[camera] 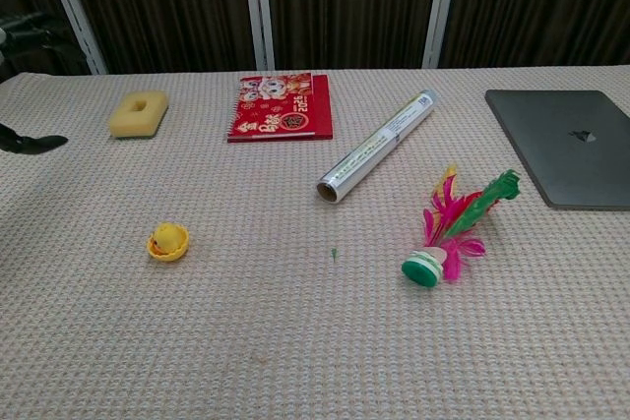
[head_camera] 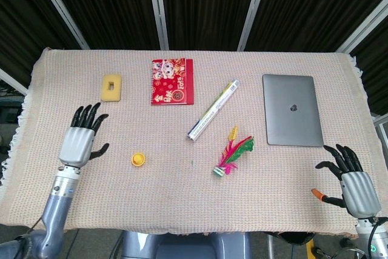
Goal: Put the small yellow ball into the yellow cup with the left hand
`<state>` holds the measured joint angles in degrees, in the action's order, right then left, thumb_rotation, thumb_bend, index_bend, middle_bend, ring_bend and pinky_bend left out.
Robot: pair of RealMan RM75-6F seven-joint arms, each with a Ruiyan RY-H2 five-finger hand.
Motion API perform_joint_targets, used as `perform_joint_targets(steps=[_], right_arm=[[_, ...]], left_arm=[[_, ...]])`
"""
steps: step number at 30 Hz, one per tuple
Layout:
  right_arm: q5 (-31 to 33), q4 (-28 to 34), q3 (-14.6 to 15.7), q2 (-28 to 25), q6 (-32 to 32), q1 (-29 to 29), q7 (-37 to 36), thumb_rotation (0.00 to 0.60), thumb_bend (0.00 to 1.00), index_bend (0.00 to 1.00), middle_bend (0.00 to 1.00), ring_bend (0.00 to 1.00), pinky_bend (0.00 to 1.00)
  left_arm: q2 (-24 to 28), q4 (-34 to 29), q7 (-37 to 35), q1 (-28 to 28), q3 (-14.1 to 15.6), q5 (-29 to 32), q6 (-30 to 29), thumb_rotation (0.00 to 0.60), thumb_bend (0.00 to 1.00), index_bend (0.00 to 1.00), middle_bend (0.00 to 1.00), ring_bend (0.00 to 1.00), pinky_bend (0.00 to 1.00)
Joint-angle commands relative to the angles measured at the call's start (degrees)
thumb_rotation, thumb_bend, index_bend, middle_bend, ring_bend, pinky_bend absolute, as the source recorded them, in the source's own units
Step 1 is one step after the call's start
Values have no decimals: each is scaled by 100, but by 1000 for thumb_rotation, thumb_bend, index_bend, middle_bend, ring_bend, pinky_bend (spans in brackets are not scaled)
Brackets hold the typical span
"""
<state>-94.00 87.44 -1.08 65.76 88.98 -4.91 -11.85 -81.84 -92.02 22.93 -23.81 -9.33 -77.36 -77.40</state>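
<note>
Bench (head_camera: 182,204): covered with a woven beige cloth; its fringed edges show at left and right in the head view.
Laptop (head_camera: 291,110): closed, grey, lies flat at the far right.
Booklet (head_camera: 173,81): red, flat, at the far side, left of the middle.
Roll (head_camera: 213,110): a thin tube lying at a slant between the booklet and the laptop.
Left hand (head_camera: 81,139): held over the left part of the bench, fingers spread, it holds nothing; it is well apart from the cup, to the cup's left.
Right hand (head_camera: 350,178): at the near right corner, fingers apart, nothing in it; the small orange thing (head_camera: 316,193) there is the tip of its own thumb.
Shuttlecock (head_camera: 233,153): pink and green feathers, lies near the middle, right of the cup.
Sponge (head_camera: 111,87): yellow, with a hole, at the far left.
Cup (camera: 168,243): small, yellow and shallow, stands on the cloth near the left middle.
Ball (camera: 170,235): small, yellow; in the chest view it sits inside the cup, so the task looks finished.
Handling: the ball looks light, smooth and round, so it will probably roll easily; a pinch from both sides with fingertips should suit. The cup looks light too and may tip when pushed.
Open room: the cloth all around the cup is bare, the bench edge is not close.
</note>
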Motion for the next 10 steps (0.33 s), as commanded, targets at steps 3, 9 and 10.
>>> perform_joint_targets(steps=[3, 9, 10], right_arm=[[40, 4, -11, 8, -28, -3, 73, 600, 0, 400, 123, 0, 0], [103, 81, -35, 6, -81, -21, 65, 600, 0, 400, 122, 0, 0], [118, 93, -39, 3, -103, -29, 78, 600, 0, 400, 119, 0, 0]], left_arm=[[1146, -800, -724, 526, 404, -392, -333, 600, 221, 166, 0, 0, 0], [1459, -946, -1183, 1088, 958, -515, -537, 600, 249, 136, 0, 0, 0], [1440, -921, -1243, 1163, 1017, -506, -560, 600, 253, 130, 0, 0, 0]])
